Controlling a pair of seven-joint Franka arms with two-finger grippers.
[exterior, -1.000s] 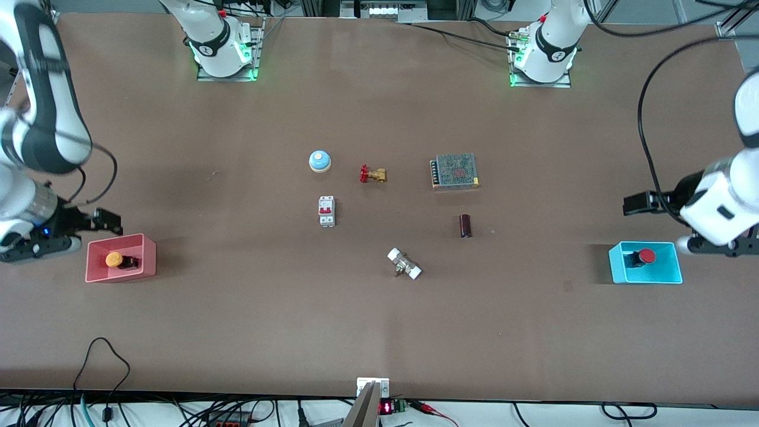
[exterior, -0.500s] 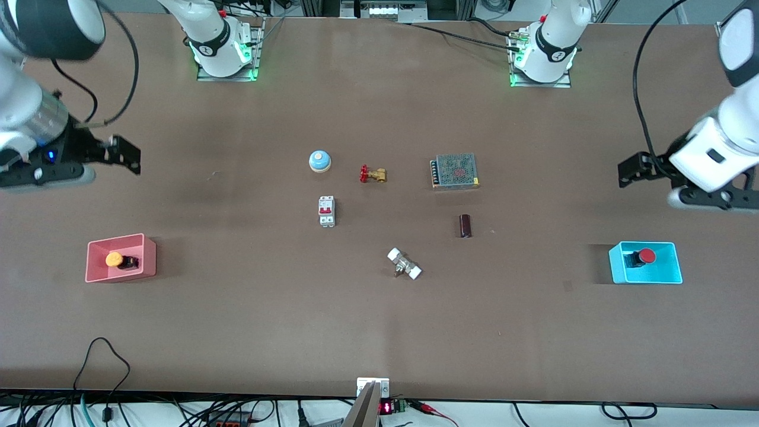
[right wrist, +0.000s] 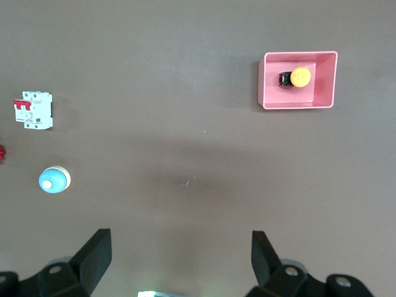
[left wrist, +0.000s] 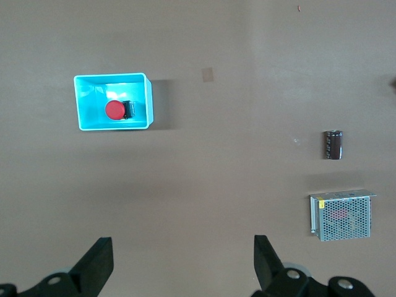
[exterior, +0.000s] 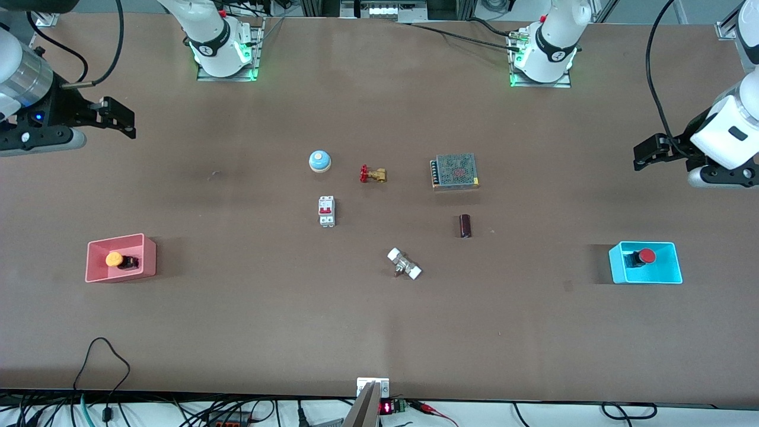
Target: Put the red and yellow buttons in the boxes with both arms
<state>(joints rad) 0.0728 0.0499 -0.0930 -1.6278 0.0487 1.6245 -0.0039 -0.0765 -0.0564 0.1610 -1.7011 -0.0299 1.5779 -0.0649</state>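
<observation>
The yellow button (exterior: 114,259) lies in the pink box (exterior: 121,238) toward the right arm's end of the table. The red button (exterior: 646,255) lies in the cyan box (exterior: 646,279) toward the left arm's end. My right gripper (exterior: 126,121) is open and empty, up over bare table away from the pink box. My left gripper (exterior: 642,155) is open and empty, up over bare table away from the cyan box. The left wrist view shows its open gripper (left wrist: 184,263), the cyan box (left wrist: 80,104) and the red button (left wrist: 114,110). The right wrist view shows its open gripper (right wrist: 182,258), the pink box (right wrist: 267,83) and the yellow button (right wrist: 301,76).
Mid-table lie a blue-and-white bell (exterior: 319,161), a brass valve with red handle (exterior: 372,174), a white circuit breaker (exterior: 327,211), a mesh-covered power supply (exterior: 455,171), a dark cylinder (exterior: 465,226) and a white-ended fitting (exterior: 404,264).
Both grippers have risen and drawn away from their boxes toward the bases' side of the table. Both buttons stay in their boxes.
</observation>
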